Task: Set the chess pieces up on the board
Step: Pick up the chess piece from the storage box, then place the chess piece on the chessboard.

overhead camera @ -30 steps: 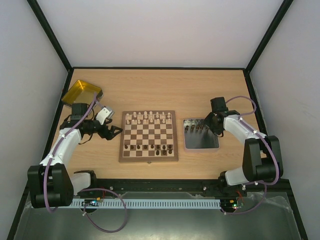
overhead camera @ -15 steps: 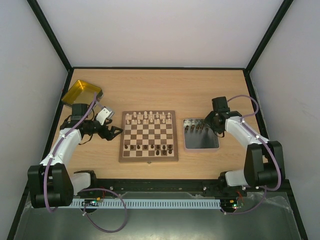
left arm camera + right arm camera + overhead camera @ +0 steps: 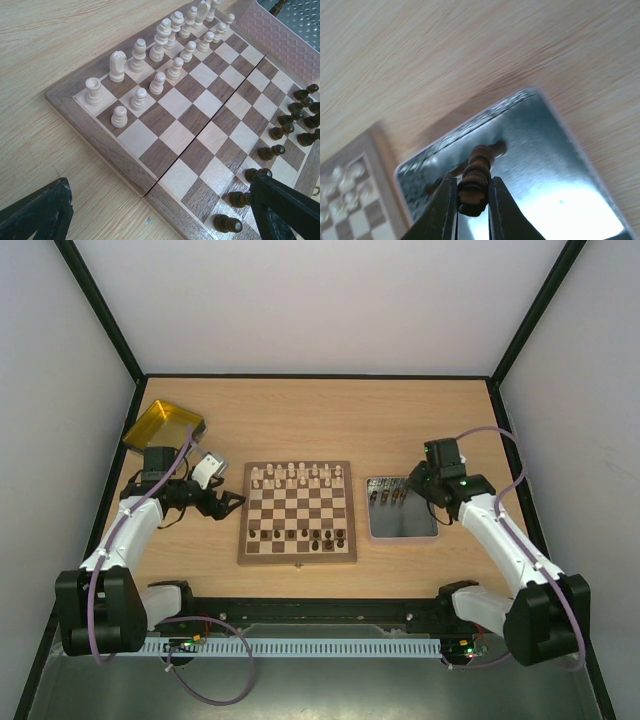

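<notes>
The wooden chessboard (image 3: 297, 512) lies at the table's middle, with pale cream pieces (image 3: 298, 475) along its far rows and dark brown pieces (image 3: 310, 534) near its front edge. In the left wrist view the board (image 3: 175, 135) fills the frame, with cream pieces (image 3: 160, 50) far and dark pieces (image 3: 287, 132) at right. My left gripper (image 3: 232, 502) is open and empty just left of the board. My right gripper (image 3: 418, 483) is shut on a dark brown chess piece (image 3: 474, 181) above the grey metallic tray (image 3: 402, 525), near its far right corner.
Several dark pieces (image 3: 388, 496) stand along the grey tray's far edge. A yellow translucent tray (image 3: 162, 425) sits at the far left. Black frame posts and pale walls bound the table's sides and back.
My right arm has swung so its elbow lies further right and nearer, with the gripper staying over the tray's far right corner. The left arm has not moved.
</notes>
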Controlling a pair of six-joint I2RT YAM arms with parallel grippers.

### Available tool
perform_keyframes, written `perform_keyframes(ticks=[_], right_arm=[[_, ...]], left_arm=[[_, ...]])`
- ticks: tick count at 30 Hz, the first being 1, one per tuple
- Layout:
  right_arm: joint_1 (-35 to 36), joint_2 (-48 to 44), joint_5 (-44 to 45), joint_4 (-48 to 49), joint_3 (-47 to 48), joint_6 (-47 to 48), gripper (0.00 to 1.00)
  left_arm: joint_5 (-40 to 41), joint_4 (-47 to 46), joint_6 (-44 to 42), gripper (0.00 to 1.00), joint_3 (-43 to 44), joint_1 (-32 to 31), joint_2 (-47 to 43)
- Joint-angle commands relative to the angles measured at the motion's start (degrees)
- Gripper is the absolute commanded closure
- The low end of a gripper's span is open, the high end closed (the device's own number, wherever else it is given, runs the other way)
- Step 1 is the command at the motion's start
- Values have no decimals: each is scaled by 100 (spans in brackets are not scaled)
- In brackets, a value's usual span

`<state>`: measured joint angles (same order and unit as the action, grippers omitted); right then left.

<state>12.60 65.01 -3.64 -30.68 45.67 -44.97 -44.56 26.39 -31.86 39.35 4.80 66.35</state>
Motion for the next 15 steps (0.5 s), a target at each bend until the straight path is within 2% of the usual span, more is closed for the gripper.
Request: perform_keyframes(ticks=[1,9,15], right_arm=[[886,-54,383,-539,403,216,98],[2839,843,924,-836,1303,54,98],[3871,1651,887,-961,2098,42,98]], left_arm=[[-27,-80,6,5,-51,23,48],[47,-117,62,4,-50,12,72],[83,-139,83,5,-59,12,79]])
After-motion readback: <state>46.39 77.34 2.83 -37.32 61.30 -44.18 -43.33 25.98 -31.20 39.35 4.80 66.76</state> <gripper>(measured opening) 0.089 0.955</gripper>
